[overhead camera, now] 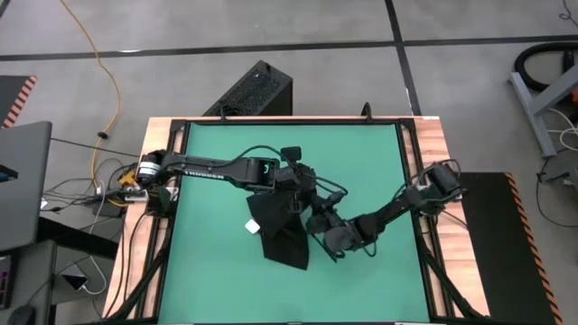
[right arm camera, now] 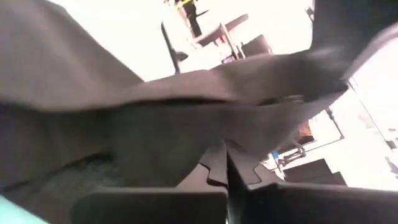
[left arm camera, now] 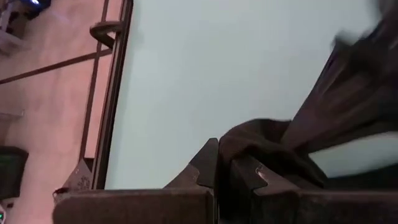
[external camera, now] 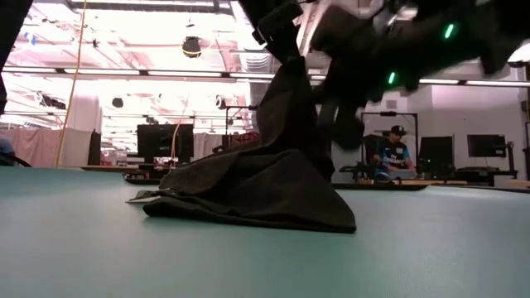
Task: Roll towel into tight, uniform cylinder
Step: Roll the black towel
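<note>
The left hand (overhead camera: 302, 185) is clamped shut on an upper fold of the black towel (overhead camera: 280, 230), and the right hand (overhead camera: 318, 221) is closed on the cloth just right of it. White lettering on the left arm is too small to read. The towel drapes onto the green mat (overhead camera: 217, 271) mid-bench, its white tag (overhead camera: 253, 227) at the left edge; a black ribbed box (overhead camera: 253, 90) stands beyond the far edge.

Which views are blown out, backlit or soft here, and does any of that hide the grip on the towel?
Low view: bright ceiling lights backlight the towel, so it reads as a dark silhouette. Right wrist view: background blown out white, cloth close and blurred; the right gripper looks shut on it. Left wrist view: soft, yet the left gripper visibly pinches cloth. High view: evenly lit.
</note>
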`<state>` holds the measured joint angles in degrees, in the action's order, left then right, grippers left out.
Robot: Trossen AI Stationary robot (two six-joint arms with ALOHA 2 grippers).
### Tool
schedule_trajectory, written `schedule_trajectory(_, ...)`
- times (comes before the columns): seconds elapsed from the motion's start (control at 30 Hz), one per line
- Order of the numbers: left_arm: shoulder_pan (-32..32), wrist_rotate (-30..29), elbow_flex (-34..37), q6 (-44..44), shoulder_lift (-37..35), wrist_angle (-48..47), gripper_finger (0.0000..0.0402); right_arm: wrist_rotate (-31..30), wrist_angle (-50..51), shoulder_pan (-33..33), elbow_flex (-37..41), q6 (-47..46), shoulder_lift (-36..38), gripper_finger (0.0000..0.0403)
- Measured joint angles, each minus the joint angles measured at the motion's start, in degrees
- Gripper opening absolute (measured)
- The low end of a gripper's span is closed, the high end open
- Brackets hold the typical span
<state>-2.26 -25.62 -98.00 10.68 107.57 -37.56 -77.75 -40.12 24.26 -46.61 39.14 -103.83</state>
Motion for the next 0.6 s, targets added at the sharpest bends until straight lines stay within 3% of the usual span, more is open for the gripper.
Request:
schedule_trajectory(0.17,0.0,7.4,0.0,-1.5,0.0,-1.7,0.0000,-0.8,8.3,2.4,0.0,-6.3,9.2,0.0003)
schedule_trajectory(0.37,-0.6,12.3,0.0,-4.6,0.0,-4.2,0.0000,6.3,35.9,1.7,0.0,-34.7,20.3,0.0002)
schedule_trajectory(0.5,-1.0,10.9,0.0,-5.3,-0.6,-1.3,0.0000,18.0,52.0,-0.3,0.0,-47.8,24.1,0.0008)
schedule_trajectory(0.6,-0.6,15.4,0.0,-5.3,-1.7,3.5,0.0000,30.0,54.9,-1.3,0.0,-47.8,22.7,0.0039)
